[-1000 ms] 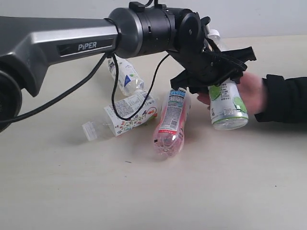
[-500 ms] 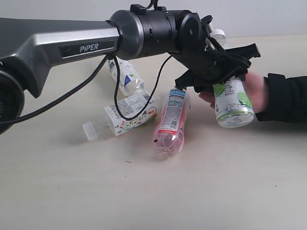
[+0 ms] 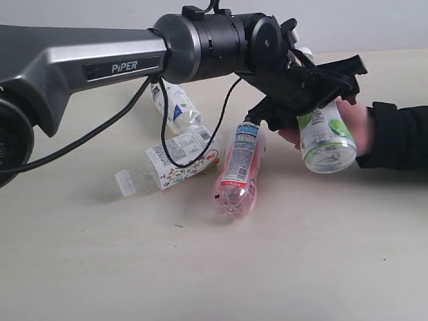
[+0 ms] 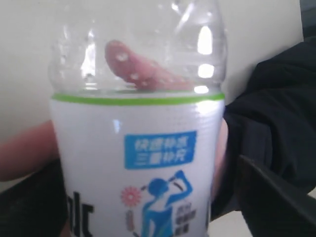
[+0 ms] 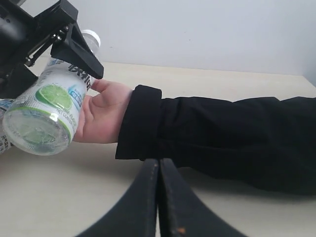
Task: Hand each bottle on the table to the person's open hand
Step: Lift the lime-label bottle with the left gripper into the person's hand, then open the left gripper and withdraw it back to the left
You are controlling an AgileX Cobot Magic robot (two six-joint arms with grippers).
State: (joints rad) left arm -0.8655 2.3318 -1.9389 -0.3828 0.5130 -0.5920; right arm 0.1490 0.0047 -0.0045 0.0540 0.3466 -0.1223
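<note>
At person's hand (image 5: 101, 118) | L fingers (image 5: 74, 42) opening around lime-green bottle (image 3: 326, 137) | R fingers (image 5: 140, 202) together, empty

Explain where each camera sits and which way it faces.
Exterior view: low beside the table, facing across it; shows the left arm, its left end effector opening around the lime-label bottle.
Left wrist view: on the left wrist, facing that bottle close; end effector fingers flank it.
Right wrist view: low over the table, facing the person's hand; shut right end effector in front.
All three share the bottle and hand.
</note>
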